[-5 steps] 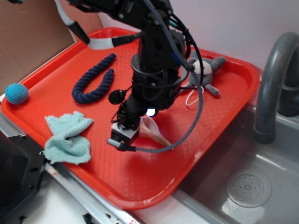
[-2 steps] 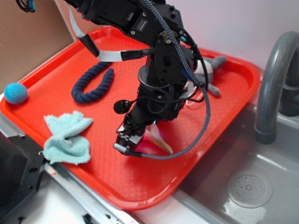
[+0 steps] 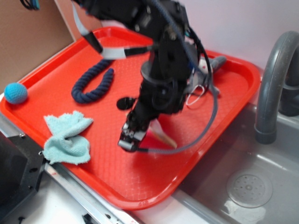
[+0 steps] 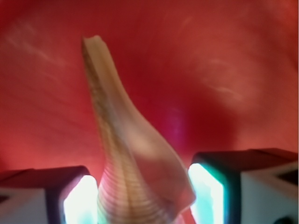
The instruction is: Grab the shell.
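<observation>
The shell (image 3: 164,138) lies on the red tray (image 3: 140,182), and only its pale pointed tail shows from under the arm in the exterior view. In the wrist view the ribbed tan shell (image 4: 135,172) fills the middle, tail pointing away. My gripper (image 3: 131,140) is low over the tray and straddles the shell's wide end. Its lit pads (image 4: 77,200) stand on either side of the shell. Both are pressed against it. The gripper (image 4: 142,200) is closed on the shell.
On the tray lie a dark blue rope (image 3: 93,84), a light blue cloth (image 3: 67,137) and a grey plush toy (image 3: 212,65). A blue ball (image 3: 15,92) sits at the tray's left rim. A sink (image 3: 247,186) with a grey faucet (image 3: 273,79) is on the right.
The arm has shifted slightly right and lower, and the jaws have closed on the shell's wide end. The shell has moved slightly right too.
</observation>
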Available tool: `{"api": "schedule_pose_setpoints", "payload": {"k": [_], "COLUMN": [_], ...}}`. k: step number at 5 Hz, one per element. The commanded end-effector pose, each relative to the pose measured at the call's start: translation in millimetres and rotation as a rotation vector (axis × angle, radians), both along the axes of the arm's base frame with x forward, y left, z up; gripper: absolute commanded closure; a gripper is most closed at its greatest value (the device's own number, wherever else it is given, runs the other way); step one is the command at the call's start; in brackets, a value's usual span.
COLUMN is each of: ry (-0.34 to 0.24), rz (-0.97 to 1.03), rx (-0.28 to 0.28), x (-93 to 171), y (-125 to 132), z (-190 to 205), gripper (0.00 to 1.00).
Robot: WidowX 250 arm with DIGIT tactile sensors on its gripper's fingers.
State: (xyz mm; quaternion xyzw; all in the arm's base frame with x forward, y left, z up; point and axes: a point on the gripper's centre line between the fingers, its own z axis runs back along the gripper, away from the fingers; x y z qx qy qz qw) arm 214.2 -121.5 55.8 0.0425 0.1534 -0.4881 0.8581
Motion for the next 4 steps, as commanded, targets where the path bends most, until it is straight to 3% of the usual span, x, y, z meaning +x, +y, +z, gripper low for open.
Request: {"api": "schedule_pose_setpoints", "payload": {"k": [1,2,3,4], "ry": [-0.269,-0.31,-0.395,-0.41], "rz": [0.503,0.763,1.006,1.168], "rx": [-0.168,-0.276,-0.289,-0.263], "x": [-14.4,-37.1,-53.1,-55.4], "y": [28.8,52.8,61.9,60.3], "z": [99.4,142.1,165.3,167.3], "gripper": [1.0,1.0,1.0,1.0]}}
